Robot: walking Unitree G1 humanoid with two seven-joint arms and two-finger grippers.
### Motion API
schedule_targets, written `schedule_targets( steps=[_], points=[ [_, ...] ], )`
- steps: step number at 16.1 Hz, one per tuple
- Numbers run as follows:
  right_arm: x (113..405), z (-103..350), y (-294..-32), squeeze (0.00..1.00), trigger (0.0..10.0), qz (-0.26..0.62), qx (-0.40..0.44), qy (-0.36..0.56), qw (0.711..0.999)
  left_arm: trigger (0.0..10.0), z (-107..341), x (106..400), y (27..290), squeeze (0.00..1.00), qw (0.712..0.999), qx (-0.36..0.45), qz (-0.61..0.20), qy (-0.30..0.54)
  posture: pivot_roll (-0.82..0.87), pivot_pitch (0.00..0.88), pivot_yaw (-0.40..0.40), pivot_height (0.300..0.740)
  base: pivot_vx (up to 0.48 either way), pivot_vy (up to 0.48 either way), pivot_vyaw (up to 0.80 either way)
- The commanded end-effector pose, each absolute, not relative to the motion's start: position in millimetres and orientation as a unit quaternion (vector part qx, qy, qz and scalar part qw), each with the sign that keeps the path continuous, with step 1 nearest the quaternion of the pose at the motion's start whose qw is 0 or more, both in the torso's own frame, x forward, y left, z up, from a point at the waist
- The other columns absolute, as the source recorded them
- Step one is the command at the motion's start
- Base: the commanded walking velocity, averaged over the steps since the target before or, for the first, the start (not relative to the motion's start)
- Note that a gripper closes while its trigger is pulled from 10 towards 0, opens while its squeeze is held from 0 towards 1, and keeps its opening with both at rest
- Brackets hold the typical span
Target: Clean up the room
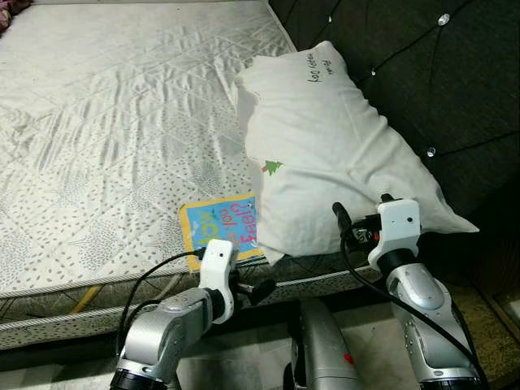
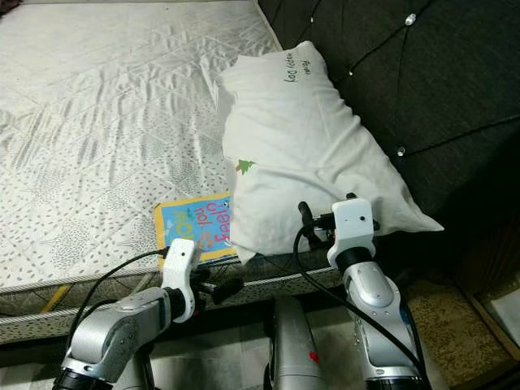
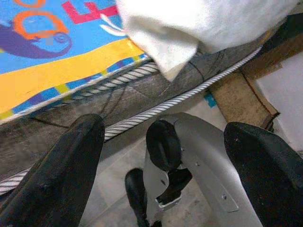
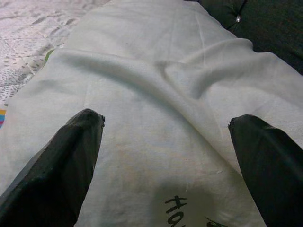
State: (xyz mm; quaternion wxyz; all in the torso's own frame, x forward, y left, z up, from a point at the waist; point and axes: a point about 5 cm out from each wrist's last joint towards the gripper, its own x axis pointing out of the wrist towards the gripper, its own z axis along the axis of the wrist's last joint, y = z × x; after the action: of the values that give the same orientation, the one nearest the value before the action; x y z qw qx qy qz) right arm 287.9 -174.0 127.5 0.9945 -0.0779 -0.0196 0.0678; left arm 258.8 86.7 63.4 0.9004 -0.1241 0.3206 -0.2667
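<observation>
My right end effector (image 1: 359, 213) hovers with its fingers apart, just above the near end of the white pillow (image 1: 325, 138). The pillow lies on the bed (image 1: 106, 122) against the dark headboard (image 1: 422, 73), and my right end effector stays still over it. A colourful book (image 1: 213, 226) peeks from under it. My left end effector (image 3: 161, 156), also spread, is moving by the bed edge.

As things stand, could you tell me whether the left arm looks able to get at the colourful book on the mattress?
Probably yes: the left claw hangs open by the mattress edge, near the book. Only the pillow overlaps the book's right side.
</observation>
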Motion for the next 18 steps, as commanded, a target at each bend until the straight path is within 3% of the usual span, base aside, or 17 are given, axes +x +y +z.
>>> schedule_targets(
  steps=[1,9,18],
  points=[
    [288.4,126.5,-177.2,0.0,10.0,0.059,-0.081,-0.018,0.995,10.0,60.2,259.9,94.2,0.0,0.903,-0.118,-0.25,0.33,-0.02,0.122,-0.052,0.527,0.0,0.0,0.0],
    [289.4,128.0,-177.6,0.0,10.0,0.057,-0.082,-0.022,0.995,10.0,51.1,277.2,123.3,0.0,0.909,-0.128,-0.196,0.345,-0.03,0.123,-0.048,0.527,0.0,0.0,0.0],
    [289.8,126.1,-177.6,0.0,10.0,0.057,-0.084,-0.02,0.995,10.0,48.5,277.4,146.3,0.0,0.918,-0.115,-0.167,0.341,-0.02,0.119,-0.049,0.527,0.0,0.0,0.0]
  ],
)
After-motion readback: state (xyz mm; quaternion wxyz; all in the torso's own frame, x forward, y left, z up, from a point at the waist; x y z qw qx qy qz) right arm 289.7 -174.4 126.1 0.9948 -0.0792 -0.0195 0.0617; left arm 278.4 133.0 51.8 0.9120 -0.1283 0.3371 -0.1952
